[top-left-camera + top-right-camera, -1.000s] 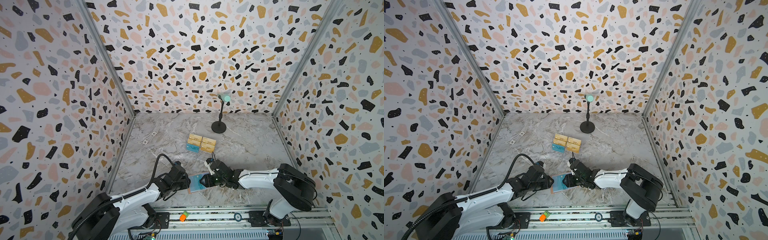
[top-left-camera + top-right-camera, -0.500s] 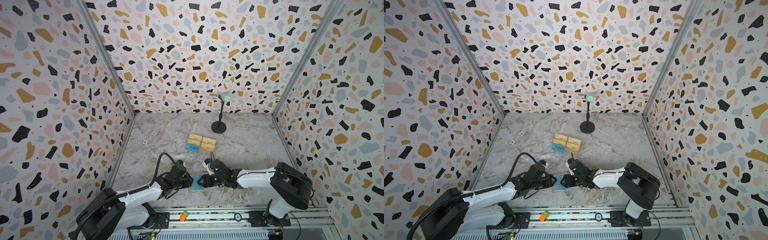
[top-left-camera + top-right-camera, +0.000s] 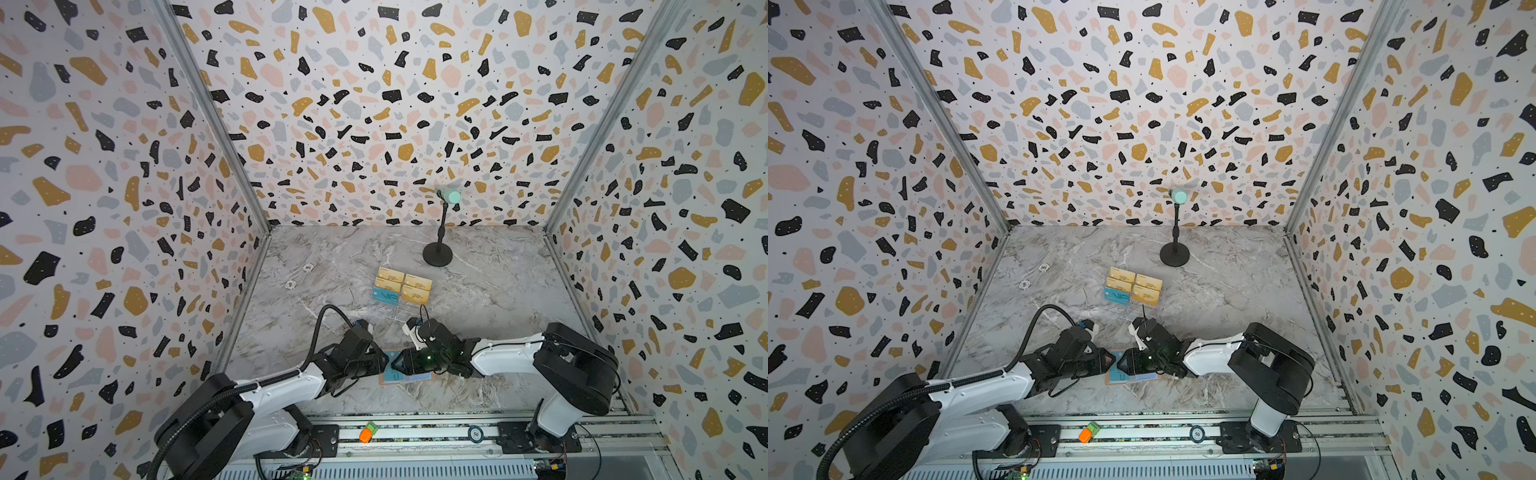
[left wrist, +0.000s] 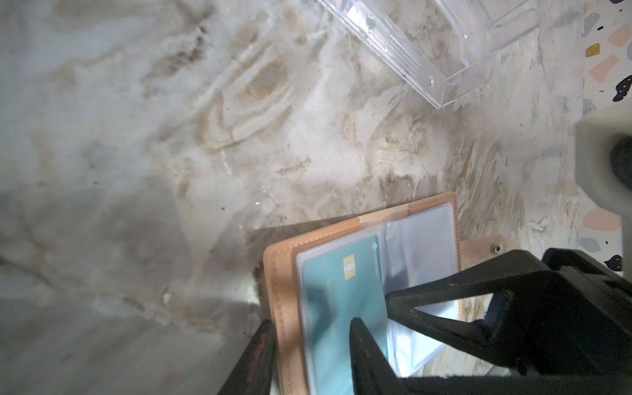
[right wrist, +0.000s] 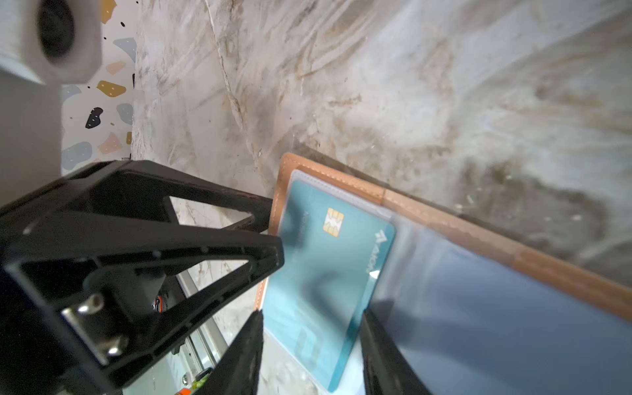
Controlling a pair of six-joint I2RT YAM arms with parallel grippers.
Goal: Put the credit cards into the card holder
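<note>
Teal card point(image 5: 325, 273) on the open card holder point(image 5: 444, 227), at the front of the desk point(image 3: 332, 270).
Both top views: left claw point(image 3: 385, 363) and right claw point(image 3: 394, 365) meet tip to tip over the holder. The other credit cards point(image 3: 402, 286) sit in the clear rack point(image 4: 427, 58) behind. Left wrist: left claw part open, one tip at the holder's outer edge, one over the card; can't tell if it grips. Right wrist: right claw part open at the card.

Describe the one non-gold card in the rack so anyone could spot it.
Find the black stand with the mint-green top at the rear; in front of it sits a clear rack of cards. At the group's near left corner is the teal card lettered VIP; its neighbours are gold cards.
</note>
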